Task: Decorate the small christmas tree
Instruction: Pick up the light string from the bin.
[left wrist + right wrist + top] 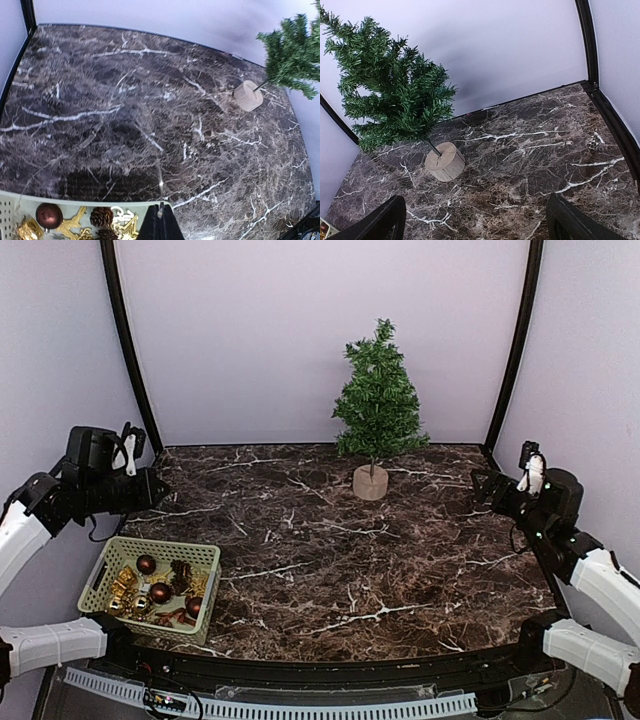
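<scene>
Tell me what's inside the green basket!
Inside the basket lie shiny brown balls, gold ornaments and pine cones. They are piled together, so anything lying underneath them is hidden.

Marble table [330, 550] carries the small christmas tree [380, 405] and a basket [170, 545].

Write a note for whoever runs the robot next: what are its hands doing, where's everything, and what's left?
Left gripper: shut, holding something thin, raised over the basket edge.
Right gripper: open, empty, raised on the right side.
Small christmas tree: upright at the back, bare.
Ornaments: all in the basket, front left.
Done: nothing hung yet.
Left: pick ornaments and hang them on the tree.
</scene>
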Controlling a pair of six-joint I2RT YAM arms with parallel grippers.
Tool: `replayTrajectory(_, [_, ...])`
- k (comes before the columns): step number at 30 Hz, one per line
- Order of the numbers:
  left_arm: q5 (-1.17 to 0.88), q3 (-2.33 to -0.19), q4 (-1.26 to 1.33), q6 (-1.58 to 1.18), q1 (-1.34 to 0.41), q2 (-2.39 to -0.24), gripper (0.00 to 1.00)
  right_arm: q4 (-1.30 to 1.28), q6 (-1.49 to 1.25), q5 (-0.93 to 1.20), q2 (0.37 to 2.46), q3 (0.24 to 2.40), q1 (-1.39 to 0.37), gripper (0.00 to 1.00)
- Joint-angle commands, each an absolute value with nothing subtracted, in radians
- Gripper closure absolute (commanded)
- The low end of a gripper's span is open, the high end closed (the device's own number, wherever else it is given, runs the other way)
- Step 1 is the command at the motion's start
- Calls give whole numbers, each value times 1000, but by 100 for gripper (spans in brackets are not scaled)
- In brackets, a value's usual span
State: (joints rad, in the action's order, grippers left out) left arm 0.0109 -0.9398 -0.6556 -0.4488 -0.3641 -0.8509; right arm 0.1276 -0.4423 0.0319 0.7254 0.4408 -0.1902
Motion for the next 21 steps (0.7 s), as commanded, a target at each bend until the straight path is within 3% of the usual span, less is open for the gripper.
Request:
replayTrajectory(1, [-77, -1065, -629, -331, -368, -862, 100, 193, -447, 86, 742, 473, -198, 1])
replayTrajectory(12, [-279, -1431, -547, -203, -368, -1052, 100, 300, -475, 266, 770, 467, -199, 1])
replayTrajectory(21, [-481, -1585, -385, -216, -368, -1189, 100, 359, -517, 365, 761, 458, -249, 1])
